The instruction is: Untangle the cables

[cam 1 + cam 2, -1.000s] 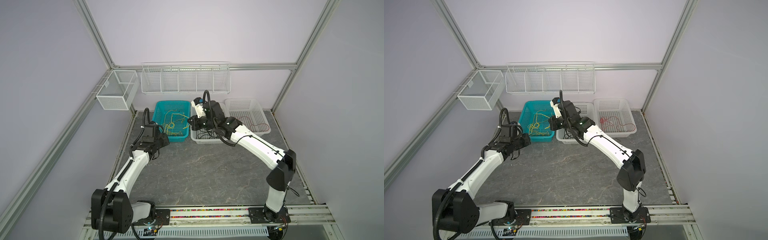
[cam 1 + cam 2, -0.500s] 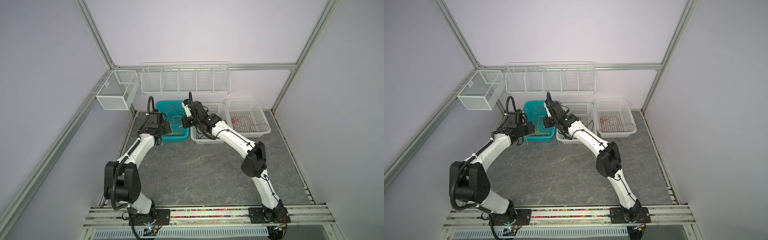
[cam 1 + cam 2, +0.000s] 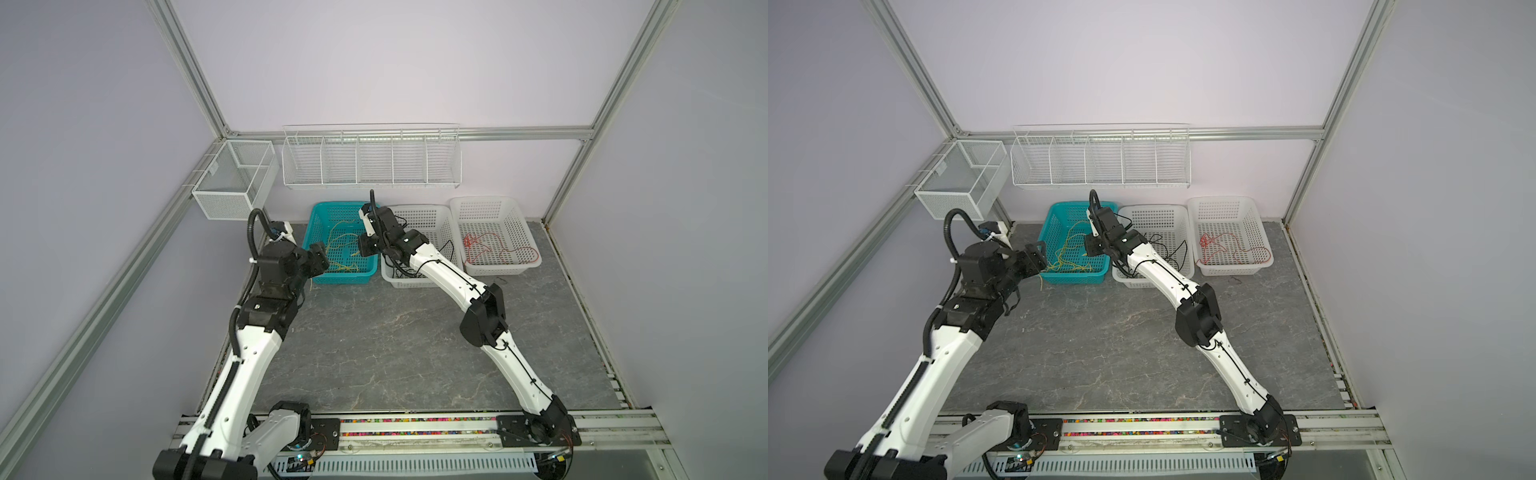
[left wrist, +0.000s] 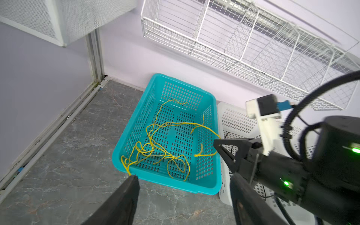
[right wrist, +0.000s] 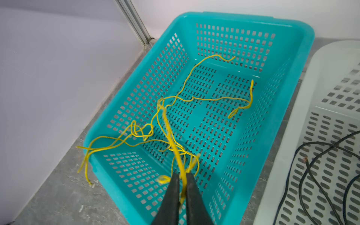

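Step in hand, by judgement: letting go the thin yellow cables [image 5: 171, 140] into the teal perforated plastic basket [image 5: 243, 18], at back left of the grey marble-look table [image 3: 374, 332]. Nearly all of the bundle inside; one end hanging over the near left corner, down to the table.

Right jaws: almost closed, only a narrow slit, w/ one yellow strand running up out of the slit, so prob. pinched lightly. Left jaws: wide apart, holding nothing, just outside the same corner, near the hanging end.

To do it well:
- Open right jaws fully above the basket middle, not over the rim.
- Lift straight up after; no sideways pull, to avoid hooking a loop.
- Then take the hanging end w/ left jaws and lay it inside.
- Slow moves only: basket prob. light, easy to drag.

Materials etc.: yellow cables very thin, limp, kinked, w/ loops crossing toward the front. Basket of smooth hard plastic, rectangular, rounded rim, slotted floor and walls; slots prob. good at catching a cable end. Next to it, same shape: middle white plastic basket [image 3: 419, 206] w/ thin black cables [image 5: 311, 143], right white plastic basket [image 3: 484, 198] w/ thin red cables [image 3: 471, 242]. Each colour apart in its own basket.
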